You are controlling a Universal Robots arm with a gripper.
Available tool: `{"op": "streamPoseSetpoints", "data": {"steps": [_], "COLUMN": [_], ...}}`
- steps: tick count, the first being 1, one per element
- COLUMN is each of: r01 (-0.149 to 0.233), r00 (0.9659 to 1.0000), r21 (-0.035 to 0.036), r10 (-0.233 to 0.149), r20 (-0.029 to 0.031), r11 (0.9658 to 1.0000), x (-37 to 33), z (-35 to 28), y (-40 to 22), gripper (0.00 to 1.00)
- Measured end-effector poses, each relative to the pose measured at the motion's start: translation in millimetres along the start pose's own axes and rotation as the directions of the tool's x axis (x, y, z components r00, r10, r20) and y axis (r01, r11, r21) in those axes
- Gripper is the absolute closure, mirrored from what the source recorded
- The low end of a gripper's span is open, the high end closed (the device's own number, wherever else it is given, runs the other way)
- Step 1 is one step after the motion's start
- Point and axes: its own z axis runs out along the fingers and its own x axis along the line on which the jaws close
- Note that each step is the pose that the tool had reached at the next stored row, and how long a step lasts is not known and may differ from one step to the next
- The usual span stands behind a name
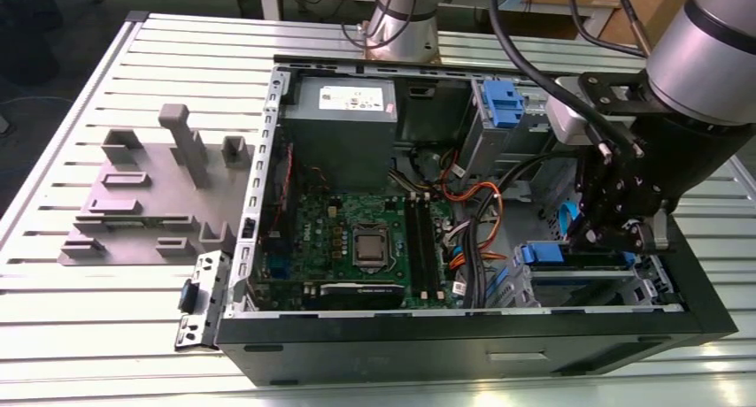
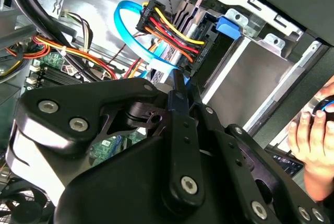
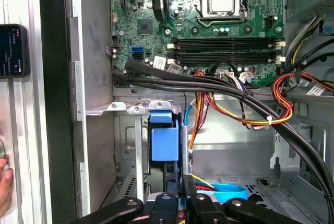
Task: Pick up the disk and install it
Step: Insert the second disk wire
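Your gripper (image 1: 617, 234) sits low inside the open computer case (image 1: 473, 336), at the drive bay (image 1: 579, 287) in the corner on the exterior view's right. In both wrist views its fingers (image 3: 183, 195) look clenched on the thin edge of the disk (image 3: 164, 143), which stands upright in the bay with its blue rail showing. Watch the cable bundle (image 3: 245, 104) just beside it: a tilted disk could jam, or snag those wires.

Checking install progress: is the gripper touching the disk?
Cannot tell. In the exterior view the gripper sits just above the disk in the drive bay, hiding any contact or gap.
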Motion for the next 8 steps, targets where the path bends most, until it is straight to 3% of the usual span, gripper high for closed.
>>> {"op": "streamPoseSetpoints", "data": {"steps": [8], "r01": [0.008], "r00": [1.0], "r21": [0.0009], "r10": [-0.008], "r20": [0.0008], "r11": [1.0], "x": [1.5], "z": [0.4], "y": [0.0], "gripper": [0.84]}}
